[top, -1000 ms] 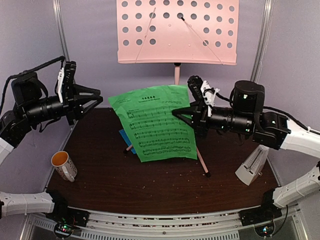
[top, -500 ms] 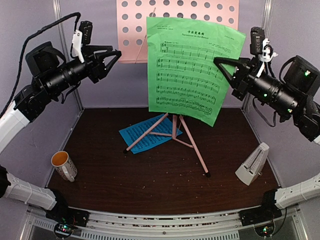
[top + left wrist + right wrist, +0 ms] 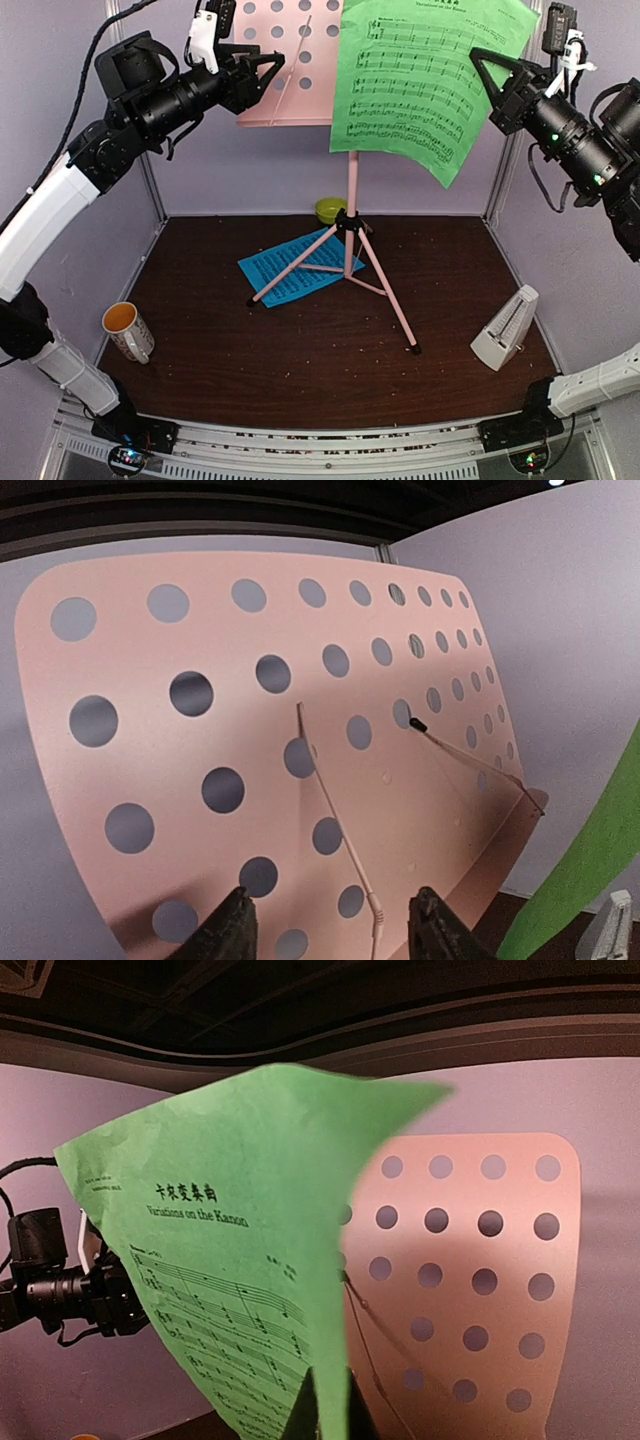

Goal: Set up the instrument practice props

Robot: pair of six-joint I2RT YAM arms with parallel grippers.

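The pink music stand [image 3: 351,225] stands at mid-table, its perforated desk [image 3: 300,70] raised high; the desk fills the left wrist view [image 3: 250,770]. My right gripper [image 3: 484,75] is shut on the right edge of the green music sheet [image 3: 425,75] and holds it up in front of the desk's right half; the right wrist view shows the sheet [image 3: 240,1290] pinched between the fingers. My left gripper [image 3: 268,66] is open and empty at the desk's left part. The blue music sheet [image 3: 287,273] lies flat under the tripod legs. The pale metronome [image 3: 504,329] stands at the right.
A white mug [image 3: 127,331] with an orange inside stands at the front left. A small lime-green bowl [image 3: 329,210] sits at the back behind the stand's post. Purple walls and metal posts close in the back and sides.
Both arms have risen. The right gripper has lifted the green sheet from low over the table up to the desk's height. The left gripper has moved up and right to the desk.
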